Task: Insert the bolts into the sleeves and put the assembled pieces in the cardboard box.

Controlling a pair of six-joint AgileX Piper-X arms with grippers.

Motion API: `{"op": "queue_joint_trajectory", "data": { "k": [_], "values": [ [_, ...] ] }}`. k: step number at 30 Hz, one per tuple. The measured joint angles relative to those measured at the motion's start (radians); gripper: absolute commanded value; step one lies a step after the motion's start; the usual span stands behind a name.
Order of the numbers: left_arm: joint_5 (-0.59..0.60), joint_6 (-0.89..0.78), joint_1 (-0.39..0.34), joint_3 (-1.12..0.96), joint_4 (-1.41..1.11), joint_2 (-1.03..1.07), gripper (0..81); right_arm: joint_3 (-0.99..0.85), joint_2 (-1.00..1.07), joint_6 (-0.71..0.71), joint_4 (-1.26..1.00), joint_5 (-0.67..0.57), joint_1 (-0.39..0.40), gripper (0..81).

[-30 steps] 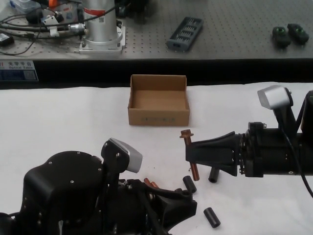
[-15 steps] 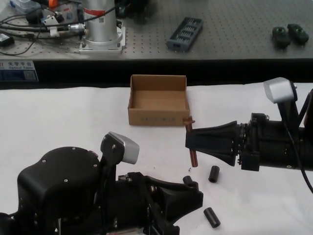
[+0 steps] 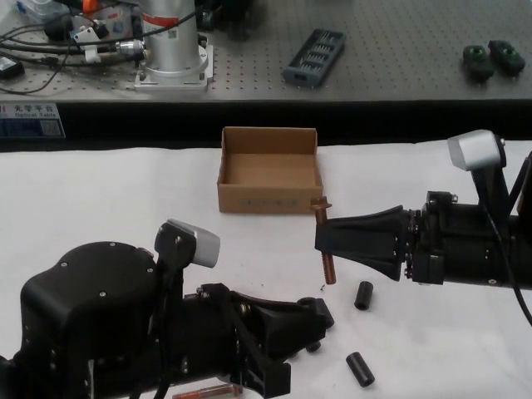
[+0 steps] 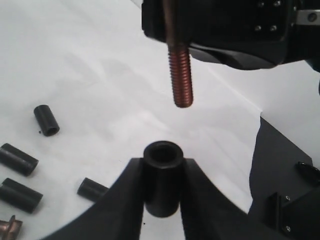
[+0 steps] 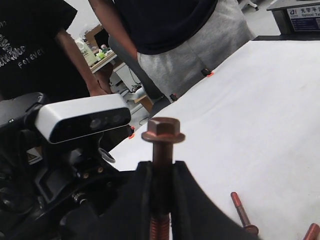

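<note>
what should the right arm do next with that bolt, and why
Probably line the bolt up over the sleeve and ease it straight down. The right claw holds the bolt upright, threads down; the left claw holds the sleeve upright, bore open upward. The tip hangs above the bore, not yet in, and looks slightly off its centre.

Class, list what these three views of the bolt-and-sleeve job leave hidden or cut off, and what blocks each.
- Left wrist view: head of the bolt, cut off by the frame edge.
- Right wrist view: the bolt's tip, cut off by the edge past the right jaws.
- High view: the sleeve in the left jaws, lost against the black arm.
- High view: the cardboard box floor nearest the camera, behind its front wall.
</note>
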Motion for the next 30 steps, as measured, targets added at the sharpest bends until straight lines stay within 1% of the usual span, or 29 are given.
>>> {"op": "queue_joint_trajectory", "data": {
  "k": [4, 11, 15, 21, 30],
  "values": [
    [0.007, 0.0, 0.0, 0.0, 0.0, 0.0, 5.0, 0.0, 0.0, 0.0, 0.0, -0.005, 0.012, 2.4],
    [0.028, 0.0, 0.0, 0.0, 0.004, 0.0, 5.0, 0.0, 0.0, 0.0, 0.0, -0.007, 0.056, 2.4],
    [0.062, 0.0, 0.0, 0.0, 0.008, 0.0, 5.0, 0.002, 0.0, 0.0, 0.0, -0.005, 0.056, 2.4],
    [0.073, -0.007, 0.0, 0.0, 0.008, 0.0, 5.0, 0.056, 0.0, -0.01, -0.011, 0.002, 0.056, 2.4],
    [0.112, -0.018, 0.0, 0.0, 0.03, 0.0, 5.0, 0.068, 0.0, 0.008, -0.061, 0.018, 0.056, 2.4]
  ]
}}
